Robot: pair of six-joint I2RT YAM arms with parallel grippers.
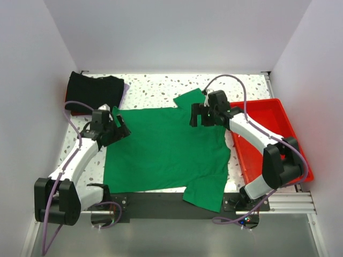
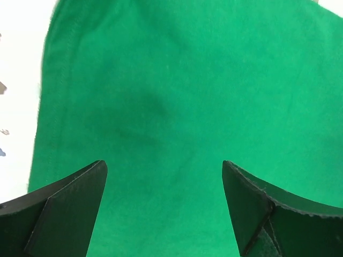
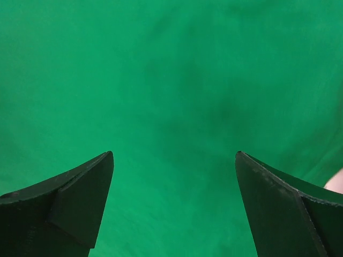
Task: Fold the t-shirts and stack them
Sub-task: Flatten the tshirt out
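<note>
The green t-shirt (image 1: 166, 150) lies spread flat in the middle of the table (image 1: 155, 88), one sleeve towards the far side and one hanging off the near edge, with no fold in it yet. The step in hand looks like the first fold. The left pincer (image 1: 115, 128) hangs over the shirt's far left corner and the right pincer (image 1: 195, 115) over its far shoulder. Both wrist views show the jaws wide apart with only green cloth below, left (image 2: 165, 166) and right (image 3: 174, 155), holding nothing. Next, each would need to drop, pinch the far edge, and carry it evenly towards the near side. By count there is one green shirt laid out and one folded black pile (image 1: 95, 91) at the far left corner. How many shirts are in the pile cannot be told, though a red edge (image 1: 72, 112) shows beneath it. One red tray (image 1: 278, 118) sits on the right.
</note>
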